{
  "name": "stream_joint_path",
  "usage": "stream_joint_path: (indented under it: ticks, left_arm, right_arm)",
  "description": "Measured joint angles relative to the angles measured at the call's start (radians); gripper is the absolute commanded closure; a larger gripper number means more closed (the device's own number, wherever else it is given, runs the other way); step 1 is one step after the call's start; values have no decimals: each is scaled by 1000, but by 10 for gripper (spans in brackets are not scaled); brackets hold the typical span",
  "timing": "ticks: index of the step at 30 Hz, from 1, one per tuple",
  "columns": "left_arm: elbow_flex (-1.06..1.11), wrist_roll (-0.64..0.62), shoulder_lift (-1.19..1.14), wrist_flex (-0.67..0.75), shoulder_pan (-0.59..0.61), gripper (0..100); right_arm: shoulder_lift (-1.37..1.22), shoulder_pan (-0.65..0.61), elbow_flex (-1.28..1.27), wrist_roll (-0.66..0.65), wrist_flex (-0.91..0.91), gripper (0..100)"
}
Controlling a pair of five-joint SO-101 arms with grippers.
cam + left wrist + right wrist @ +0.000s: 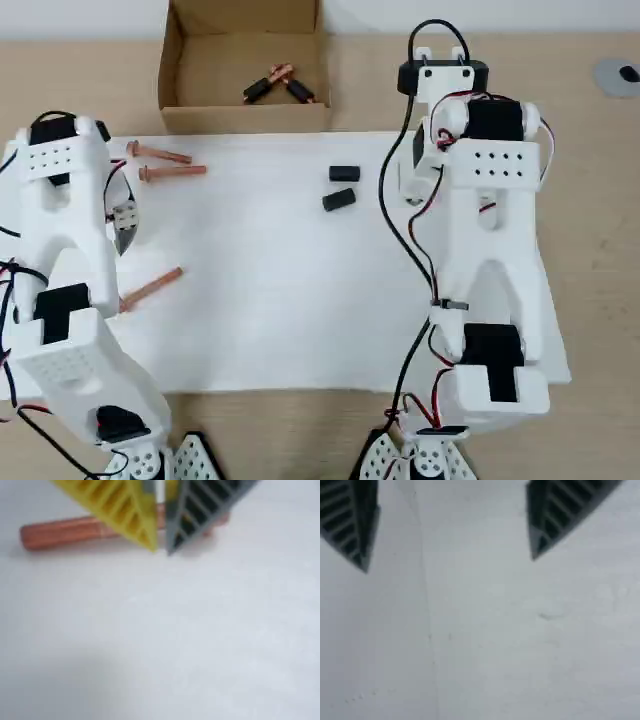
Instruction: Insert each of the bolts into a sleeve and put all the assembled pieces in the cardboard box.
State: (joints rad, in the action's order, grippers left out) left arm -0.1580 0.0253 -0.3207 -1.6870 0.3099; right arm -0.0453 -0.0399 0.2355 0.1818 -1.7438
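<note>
Left hand (161, 549), tips pressed together, just beside a bolt (60, 532); right hand (449, 564) spread. Advised: open the left, straddle the shank squarely, then close.

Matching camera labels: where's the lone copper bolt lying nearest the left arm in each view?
High view: slim copper-coloured metal bolt on the white mat, beside the left arm.
Left wrist view: likely the same bolt, just past the left gripper tips.
Right wrist view: bare mat under the right gripper.
Shared landmark: the white mat.
</note>
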Motion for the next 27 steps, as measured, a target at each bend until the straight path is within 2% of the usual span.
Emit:
stream_joint_path:
  ticks: [4,8,11,17,19,22,27]
  left_arm:
    - [-11,147,18,-51,5,987]
    - [54,358,166,-54,6,964]
    - [186,614,319,-54,0,960]
    - [512,1267,632,-54,35,960]
    - [583,1413,707,-38,57,960]
    - [657,1478,761,37,84,960]
    - [796,1498,776,233,95,959]
  right_arm:
    - [0,0,0,0,0,749]
    - [0,0,0,0,11,749]
    - [0,0,0,0,15,749]
    - [0,0,0,0,20,749]
    - [0,0,0,0,20,749]
    - [0,0,0,0,20,749]
    - [0,0,0,0,20,749]
